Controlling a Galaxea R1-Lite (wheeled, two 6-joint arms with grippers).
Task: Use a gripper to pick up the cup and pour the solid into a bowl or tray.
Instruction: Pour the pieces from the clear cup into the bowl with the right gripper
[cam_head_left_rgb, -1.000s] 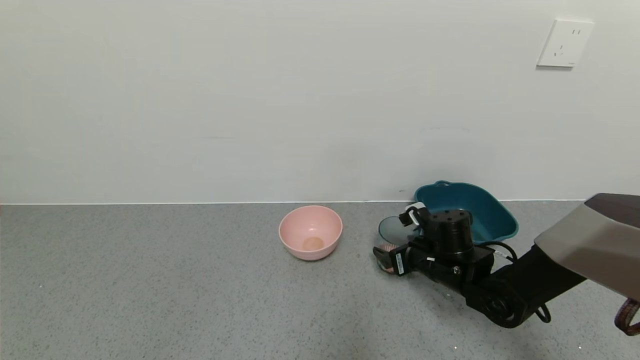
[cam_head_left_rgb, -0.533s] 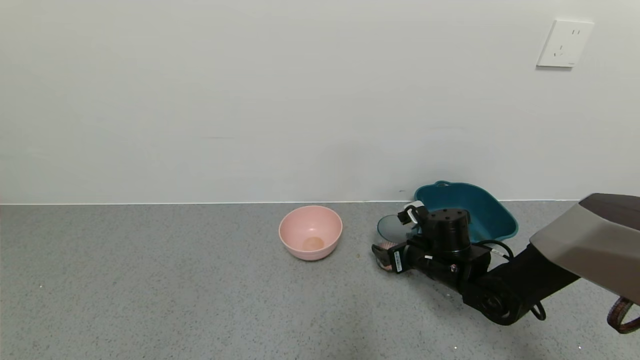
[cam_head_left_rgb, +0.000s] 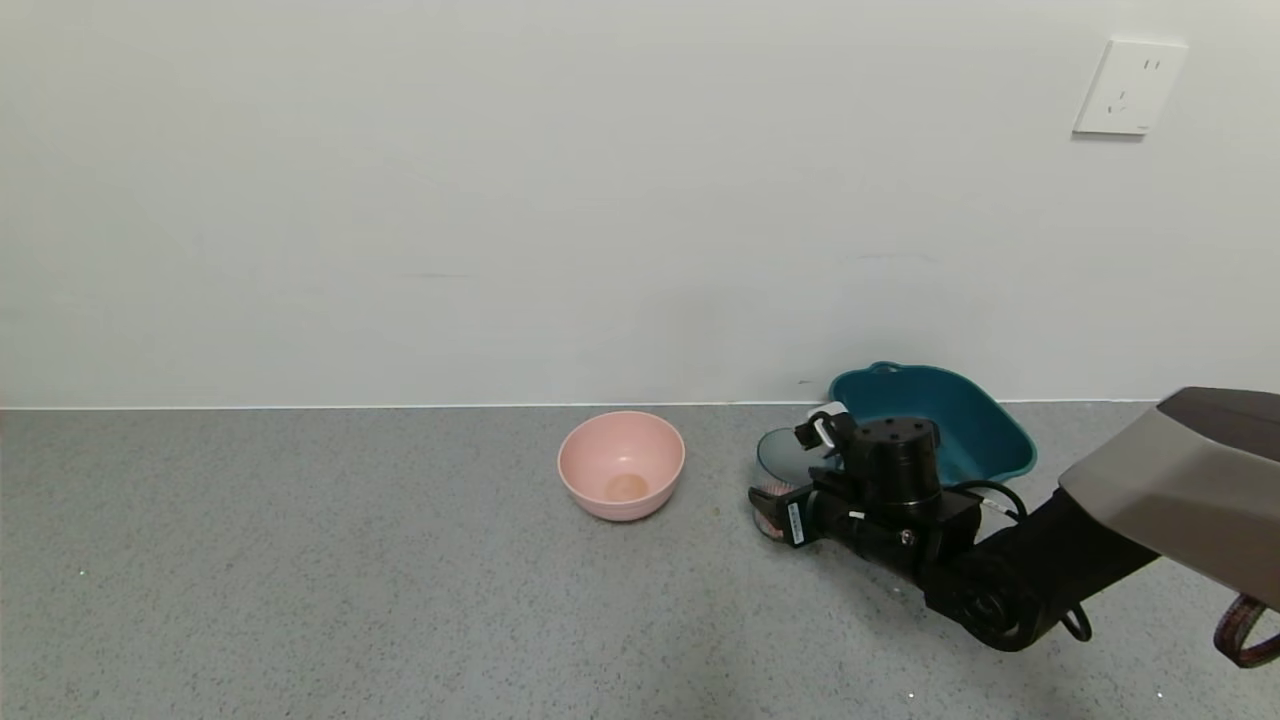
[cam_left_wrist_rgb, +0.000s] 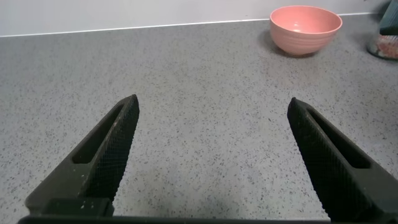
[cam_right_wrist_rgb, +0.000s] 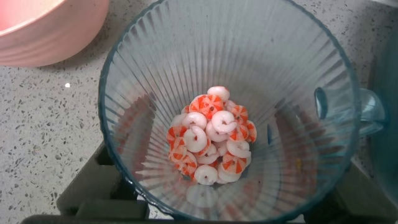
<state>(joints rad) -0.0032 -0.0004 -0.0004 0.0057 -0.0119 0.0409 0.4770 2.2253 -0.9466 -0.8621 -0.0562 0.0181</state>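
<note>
- Right gripper (cam_head_left_rgb: 790, 478) of the black arm, low over the grey speckled countertop (cam_head_left_rgb: 350, 580) — closed around the lower half of the small translucent pale teal-blue ribbed plastic cup (cam_head_left_rgb: 782, 462), one white-grey piece of the wrist camera mount showing at the far rim.
- Dark finger (cam_right_wrist_rgb: 93, 183) seen pressed to the outside of the cup wall in the right wrist view.
- Cup upright or close to it, mouth open upward, side handle (cam_right_wrist_rgb: 365, 112) turned toward the basin.
- Inside the cup, a small heap of round red-orange and white pieces (cam_right_wrist_rgb: 210, 138) lying on the bottom.
- Just beyond and to the right of the cup, near the wall: dark teal rounded-square plastic basin (cam_head_left_rgb: 985, 425) with a small loop handle on its far rim.
- To the left of the cup, clearly apart: round pink bowl (cam_head_left_rgb: 621, 465), upright.
- Left gripper (cam_left_wrist_rgb: 211, 155) well off to the left, hovering over bare countertop — black ridged fingers (cam_left_wrist_rgb: 106, 149) spread wide, nothing between them.
- White wall socket (cam_head_left_rgb: 1130, 86) high on the wall at right.
</note>
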